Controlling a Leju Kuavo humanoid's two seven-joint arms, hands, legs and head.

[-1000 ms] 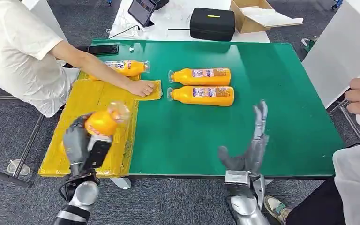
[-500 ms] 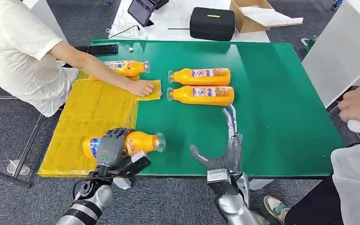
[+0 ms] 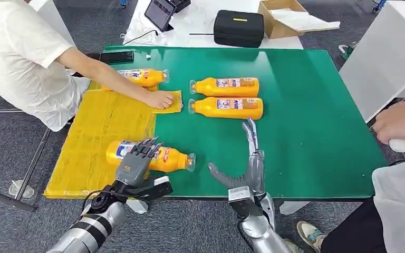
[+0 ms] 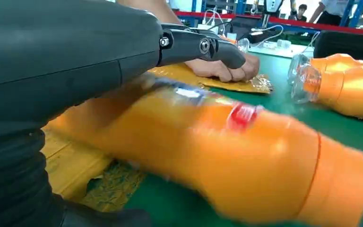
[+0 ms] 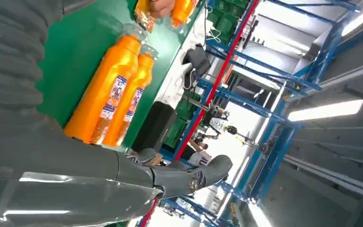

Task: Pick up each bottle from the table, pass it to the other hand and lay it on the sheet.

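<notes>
Orange juice bottles: four. One (image 3: 153, 157) lies across the yellow sheet's (image 3: 92, 132) near right edge under the left hand's (image 3: 135, 164) loosely spread fingers; right hand (image 3: 248, 169) spread, empty.

Glossy plastic bottle (image 3: 153, 156) on crinkled yellow sheet (image 3: 97, 139) and matt green table (image 3: 306, 105)

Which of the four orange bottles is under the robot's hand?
The near bottle, lying half on the yellow sheet under the left hand. The other three lie farther back, untouched by the robot.
</notes>
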